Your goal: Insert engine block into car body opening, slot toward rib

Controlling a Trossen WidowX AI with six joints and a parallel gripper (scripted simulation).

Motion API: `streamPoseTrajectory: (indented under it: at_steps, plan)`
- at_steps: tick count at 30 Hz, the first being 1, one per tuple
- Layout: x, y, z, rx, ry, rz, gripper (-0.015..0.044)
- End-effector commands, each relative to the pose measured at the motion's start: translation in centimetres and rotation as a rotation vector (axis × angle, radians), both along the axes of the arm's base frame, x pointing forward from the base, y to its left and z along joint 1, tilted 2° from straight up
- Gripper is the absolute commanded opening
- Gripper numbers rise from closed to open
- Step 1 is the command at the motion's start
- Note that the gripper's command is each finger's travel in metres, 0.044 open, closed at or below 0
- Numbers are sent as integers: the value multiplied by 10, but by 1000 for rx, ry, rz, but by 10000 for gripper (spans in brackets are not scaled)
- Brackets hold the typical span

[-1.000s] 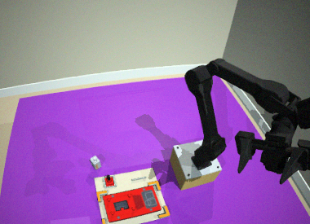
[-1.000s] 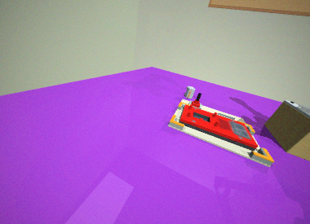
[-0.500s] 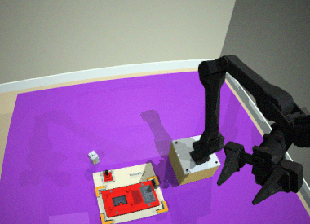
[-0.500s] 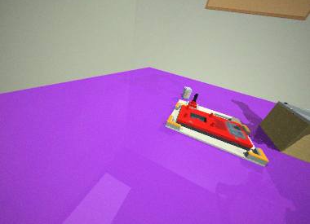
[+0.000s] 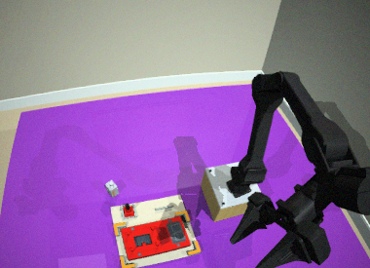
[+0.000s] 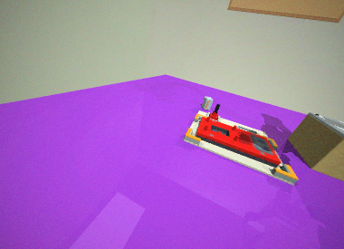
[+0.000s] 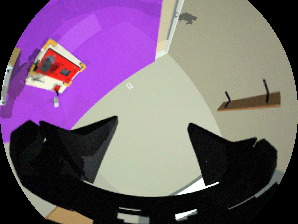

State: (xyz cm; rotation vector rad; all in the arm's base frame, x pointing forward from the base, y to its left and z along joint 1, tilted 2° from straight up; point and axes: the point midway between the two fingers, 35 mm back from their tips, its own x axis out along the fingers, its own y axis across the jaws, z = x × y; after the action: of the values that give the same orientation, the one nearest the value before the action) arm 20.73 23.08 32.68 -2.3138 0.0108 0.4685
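The engine block, a small whitish-grey block (image 5: 111, 188) (image 6: 207, 102) (image 7: 56, 102), stands on the purple table top outside the fixture. The red car body (image 5: 130, 248) (image 6: 225, 138) (image 7: 55, 73) lies in the fixture. Its dark rectangular opening (image 5: 142, 240) (image 6: 220, 130) looks empty. The rib and the block's slot are too small to tell. My gripper (image 5: 245, 254) (image 7: 154, 123) is open and empty, raised in the air well to the right of the car body in the top view. It is out of frame in the exterior view.
The cream fixture (image 5: 170, 202) has orange corner pieces. A small red part with a black knob (image 5: 128, 210) (image 6: 215, 112) stands at its back left. A box with a white top (image 5: 216, 200) (image 6: 315, 139) stands right of the fixture, under the arm. A wall shelf (image 7: 250, 102) shows in the wrist view.
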Motion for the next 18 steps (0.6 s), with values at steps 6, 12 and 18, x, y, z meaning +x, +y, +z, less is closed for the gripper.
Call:
streamPoseTrajectory:
  at_steps: [6,12,18]
  plan:
    - [40,-8,-19,34,98,-124,440]
    - [69,-21,-35,66,172,-223,440]
    - [97,-38,-51,109,243,-329,440]
